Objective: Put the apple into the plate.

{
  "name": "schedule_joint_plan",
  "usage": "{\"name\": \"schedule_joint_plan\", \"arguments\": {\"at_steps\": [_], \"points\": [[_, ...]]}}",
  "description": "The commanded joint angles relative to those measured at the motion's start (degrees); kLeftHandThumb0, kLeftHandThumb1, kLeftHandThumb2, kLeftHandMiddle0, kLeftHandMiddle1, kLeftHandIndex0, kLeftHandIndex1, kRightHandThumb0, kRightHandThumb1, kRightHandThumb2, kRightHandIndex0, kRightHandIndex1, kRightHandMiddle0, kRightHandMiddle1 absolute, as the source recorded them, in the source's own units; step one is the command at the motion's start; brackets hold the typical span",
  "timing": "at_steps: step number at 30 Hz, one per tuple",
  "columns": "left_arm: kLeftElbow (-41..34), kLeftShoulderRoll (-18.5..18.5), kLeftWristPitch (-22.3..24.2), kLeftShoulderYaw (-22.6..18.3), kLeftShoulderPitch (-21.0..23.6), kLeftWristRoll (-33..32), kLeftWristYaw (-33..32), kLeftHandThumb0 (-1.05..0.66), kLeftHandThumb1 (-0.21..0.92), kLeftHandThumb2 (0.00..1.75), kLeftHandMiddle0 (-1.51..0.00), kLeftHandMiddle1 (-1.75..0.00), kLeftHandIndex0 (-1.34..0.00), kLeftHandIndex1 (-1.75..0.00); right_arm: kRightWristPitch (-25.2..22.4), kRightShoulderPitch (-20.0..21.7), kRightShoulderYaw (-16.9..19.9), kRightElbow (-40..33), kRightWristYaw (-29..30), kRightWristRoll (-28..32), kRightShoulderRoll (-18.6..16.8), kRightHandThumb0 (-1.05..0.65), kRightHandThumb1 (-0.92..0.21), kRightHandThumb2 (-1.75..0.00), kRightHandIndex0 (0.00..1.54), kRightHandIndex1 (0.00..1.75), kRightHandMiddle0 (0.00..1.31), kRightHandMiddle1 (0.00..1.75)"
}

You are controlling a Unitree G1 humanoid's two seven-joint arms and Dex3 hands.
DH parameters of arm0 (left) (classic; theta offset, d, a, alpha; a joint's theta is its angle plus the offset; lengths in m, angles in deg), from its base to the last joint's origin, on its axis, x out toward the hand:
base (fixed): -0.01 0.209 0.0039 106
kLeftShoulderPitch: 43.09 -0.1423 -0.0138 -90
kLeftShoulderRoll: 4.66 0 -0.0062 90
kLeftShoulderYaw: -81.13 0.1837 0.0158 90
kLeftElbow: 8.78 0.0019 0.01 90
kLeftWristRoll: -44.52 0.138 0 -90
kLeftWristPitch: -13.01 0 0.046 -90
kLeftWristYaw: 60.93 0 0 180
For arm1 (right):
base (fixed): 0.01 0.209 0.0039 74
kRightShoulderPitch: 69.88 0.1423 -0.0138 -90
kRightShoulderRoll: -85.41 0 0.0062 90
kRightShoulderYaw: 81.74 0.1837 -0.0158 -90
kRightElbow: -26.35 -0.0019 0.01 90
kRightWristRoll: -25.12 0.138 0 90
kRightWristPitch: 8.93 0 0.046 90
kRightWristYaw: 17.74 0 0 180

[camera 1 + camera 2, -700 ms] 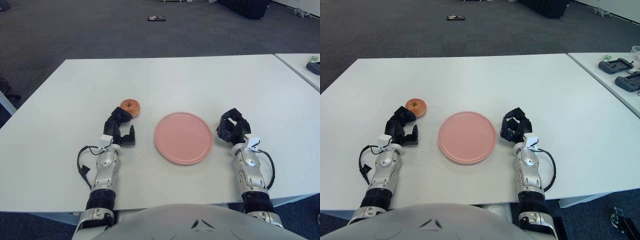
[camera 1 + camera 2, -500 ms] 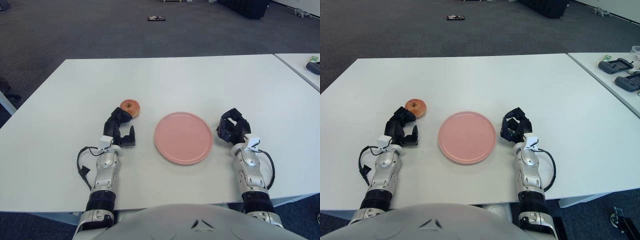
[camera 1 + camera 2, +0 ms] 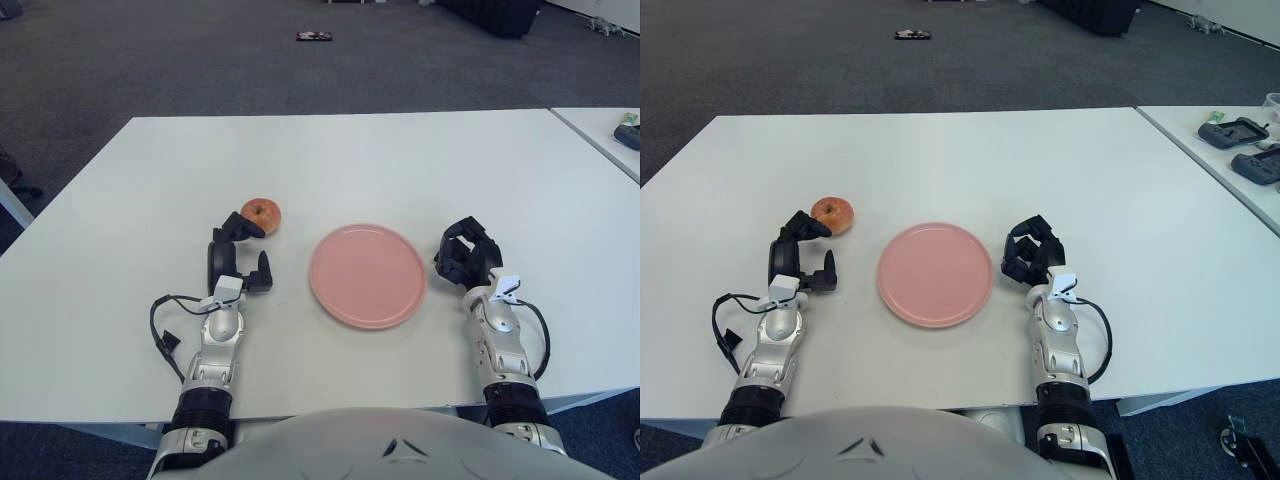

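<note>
A red-orange apple [image 3: 261, 214] sits on the white table [image 3: 340, 160], left of the pink plate [image 3: 367, 275] and not on it. My left hand [image 3: 238, 252] is just in front of the apple, fingers curled with a gap to the thumb, the upper fingertips close to the fruit without holding it. My right hand [image 3: 466, 252] shows just right of the plate's rim with its fingers curled and nothing in them. The plate holds nothing.
A second table [image 3: 1230, 140] at the far right carries dark devices [image 3: 1232, 131]. Grey carpet lies beyond the table's far edge, with a small dark object [image 3: 312, 37] on the floor. A black cable [image 3: 165, 335] loops beside my left forearm.
My left hand has drawn back slightly toward me and rotated, its wrist shifting a little right; the fingers now stand more upright. Apple, plate and right hand have not moved.
</note>
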Motion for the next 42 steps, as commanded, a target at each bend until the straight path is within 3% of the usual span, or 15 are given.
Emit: {"name": "schedule_joint_plan", "arguments": {"at_steps": [1,2,3,4,5,7,9,11,12,17,19,24,28,34,42], "points": [[-4.88,-2.45,2.73,1.52,0.95,6.88,-2.90,-0.01,0.21,1.45,-0.71,-1.73,-0.44,-1.75,-2.32,-1.71,0.16,2.64,-0.17,0.45,-0.60,-0.44,-0.44,-1.17,0.71,1.70,0.51,1.75],[-5.82,-3.11,3.77,1.92,1.12,8.63,-3.16,-0.01,0.34,1.29,-0.62,-1.72,-0.36,-1.75,-2.25,-1.70,0.16,2.70,-0.15,0.45,-0.63,-0.44,-0.44,-1.17,0.71,1.70,0.51,1.75],[-6.49,-3.57,4.56,2.25,1.18,9.80,-3.39,-0.13,0.55,1.02,-0.45,-1.66,-0.30,-1.75,-2.20,-1.69,0.17,2.74,-0.14,0.44,-0.65,-0.44,-0.44,-1.17,0.71,1.70,0.51,1.75],[-6.89,-4.09,5.07,2.55,1.16,10.70,-3.59,-0.21,0.68,0.84,-0.34,-1.62,-0.26,-1.75,-2.18,-1.71,0.16,2.71,-0.11,0.42,-0.68,-0.44,-0.44,-1.17,0.71,1.70,0.51,1.75],[-6.85,-4.91,5.30,2.80,1.31,11.37,-3.61,-0.24,0.73,0.78,-0.28,-1.58,-0.24,-1.75,-2.21,-1.73,0.14,2.67,-0.04,0.37,-0.70,-0.44,-0.44,-1.17,0.71,1.70,0.51,1.75],[-6.33,-6.17,5.59,2.98,1.77,11.71,-3.55,-0.50,0.67,0.88,-0.12,-1.28,-0.10,-1.48,-2.26,-1.77,0.09,2.60,0.07,0.23,-0.70,-0.44,-0.45,-1.16,0.71,1.69,0.51,1.75],[-4.51,-7.42,5.32,2.92,2.97,11.67,-4.18,-0.59,0.60,0.93,-0.06,-1.12,-0.05,-1.31,-2.33,-1.79,0.00,2.57,0.04,0.11,-0.61,-0.44,-0.45,-1.16,0.71,1.69,0.51,1.75],[-2.67,-8.36,4.79,3.00,4.07,11.63,-5.15,-0.66,0.51,0.96,-0.02,-0.90,-0.02,-1.08,-2.38,-1.80,-0.05,2.56,-0.04,0.08,-0.53,-0.44,-0.45,-1.16,0.71,1.69,0.51,1.75],[-1.82,-8.79,4.40,3.20,4.74,12.10,-6.13,-0.67,0.50,0.97,-0.02,-0.87,-0.02,-1.05,-2.39,-1.78,-0.06,2.61,-0.17,0.11,-0.44,-0.44,-0.45,-1.16,0.71,1.69,0.51,1.75],[1.27,-10.90,2.73,5.06,7.36,15.47,-11.84,-0.74,0.41,0.98,0.00,-0.38,0.00,-0.53,-2.27,-1.68,0.06,2.90,-0.68,0.48,-0.31,-0.44,-0.45,-1.16,0.71,1.69,0.50,1.75],[2.41,-11.68,2.82,6.01,8.59,16.76,-13.37,-0.81,0.40,0.99,0.00,-0.16,0.00,-0.22,-2.31,-1.66,0.19,2.97,-0.77,0.70,-0.36,-0.44,-0.45,-1.16,0.71,1.69,0.50,1.75],[4.40,-13.05,4.31,8.15,11.33,18.37,-14.20,-0.96,0.43,0.91,0.00,-0.03,0.00,-0.04,-2.41,-1.67,0.38,2.97,-0.70,0.77,-0.49,-0.43,-0.46,-1.15,0.70,1.68,0.50,1.75],[6.31,-14.62,5.16,9.80,13.20,19.76,-14.07,-1.03,0.50,0.81,0.00,0.00,0.00,-0.01,-2.57,-1.72,0.35,2.81,-0.44,0.50,-0.50,-0.43,-0.46,-1.14,0.71,1.68,0.49,1.75],[15.07,-17.69,5.81,13.95,19.33,23.40,-15.69,-1.05,0.59,0.72,0.00,0.00,0.00,0.00,-2.51,-1.80,0.24,2.56,-0.32,0.20,-0.38,-0.43,-0.46,-1.15,0.71,1.69,0.50,1.75],[16.63,-20.24,8.04,18.42,21.38,23.43,-8.57,-1.05,0.63,0.67,0.00,0.00,0.00,0.00,-2.76,-1.73,0.23,2.50,-0.27,0.10,-0.29,-0.44,-0.44,-1.17,0.73,1.68,0.51,1.75]]}}
